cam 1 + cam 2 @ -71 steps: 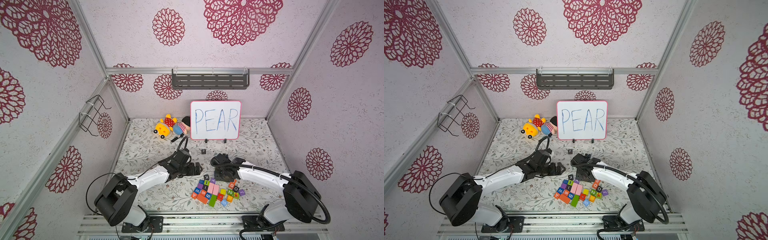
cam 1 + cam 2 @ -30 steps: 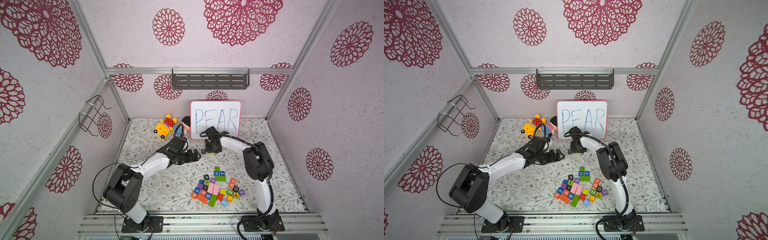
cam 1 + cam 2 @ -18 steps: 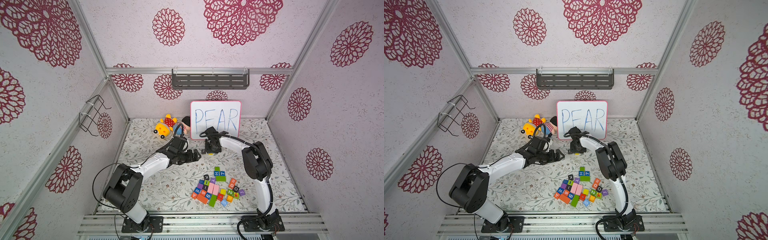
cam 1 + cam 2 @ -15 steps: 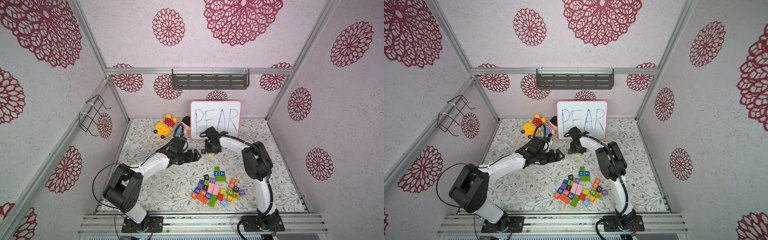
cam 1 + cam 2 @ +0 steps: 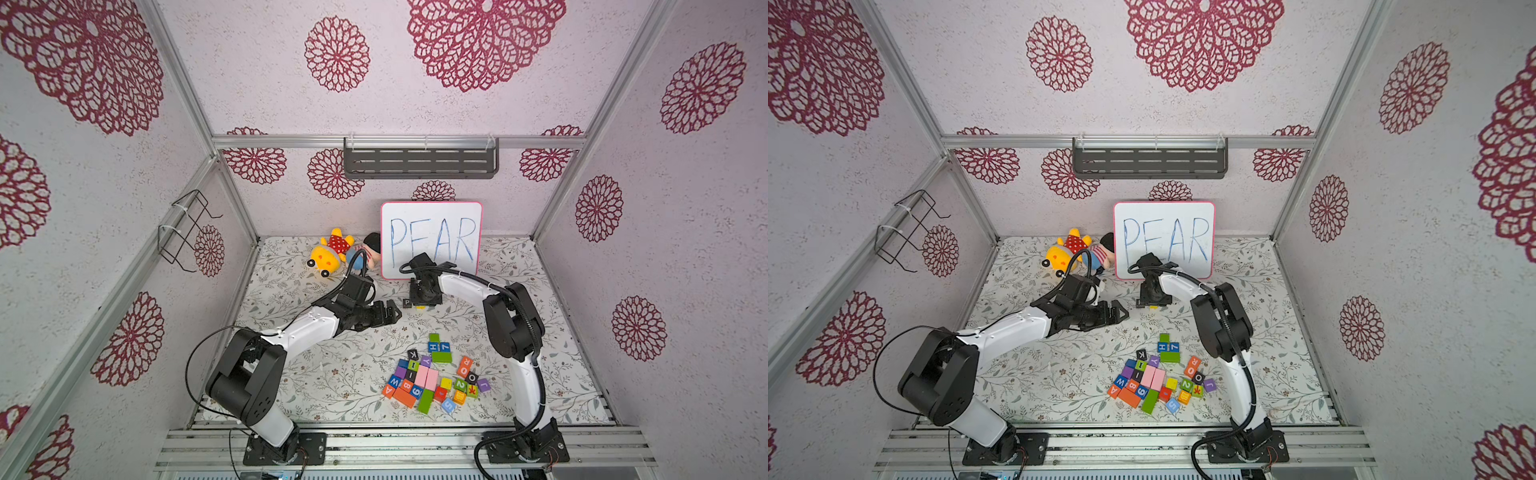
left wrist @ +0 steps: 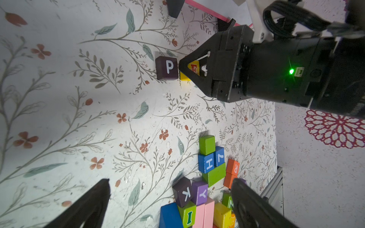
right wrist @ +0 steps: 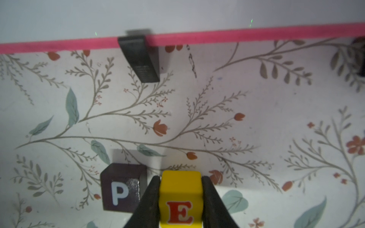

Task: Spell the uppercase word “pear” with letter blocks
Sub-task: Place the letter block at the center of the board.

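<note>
1. Since the earliest frames both arms have left the loose block pile and moved toward the whiteboard. Over the last second they have hardly shifted.
2. The left arm lies low and stretched out across the mat, angled toward the whiteboard's lower left corner. The left gripper stops short of that corner, with its fingers spread wide and nothing between them.
3. The black P block sits on the mat just in front of the whiteboard's left foot.
4. The right gripper points steeply down in front of the whiteboard, clamped on the yellow E block. The E is just beside the P, with one finger in the narrow gap. I cannot tell whether the E touches the mat.
5. The right arm rises from its base, bends sharply at the elbow and reaches across to the whiteboard's lower edge.
6. The orange A block and the orange-red R block remain in the pile, well in front of the whiteboard.
</note>
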Controlling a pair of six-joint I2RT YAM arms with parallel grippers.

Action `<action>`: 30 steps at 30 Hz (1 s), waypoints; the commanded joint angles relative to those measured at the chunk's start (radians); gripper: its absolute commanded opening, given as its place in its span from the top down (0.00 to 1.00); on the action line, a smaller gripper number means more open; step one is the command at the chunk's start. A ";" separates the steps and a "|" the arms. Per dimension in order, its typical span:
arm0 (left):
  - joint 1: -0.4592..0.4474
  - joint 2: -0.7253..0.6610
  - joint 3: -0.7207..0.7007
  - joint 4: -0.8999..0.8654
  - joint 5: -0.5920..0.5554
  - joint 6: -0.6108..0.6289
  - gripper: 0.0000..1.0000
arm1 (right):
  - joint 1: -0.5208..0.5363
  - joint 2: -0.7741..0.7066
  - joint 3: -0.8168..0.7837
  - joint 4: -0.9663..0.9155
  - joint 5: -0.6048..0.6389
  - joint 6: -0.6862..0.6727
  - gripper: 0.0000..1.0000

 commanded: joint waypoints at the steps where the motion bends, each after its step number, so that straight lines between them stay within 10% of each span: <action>1: 0.007 -0.018 -0.013 0.018 0.007 0.001 0.02 | -0.004 0.011 0.022 -0.034 -0.006 0.027 0.69; 30: 0.002 -0.044 -0.027 0.020 -0.006 -0.004 0.02 | -0.004 -0.091 0.071 -0.091 0.026 0.021 0.53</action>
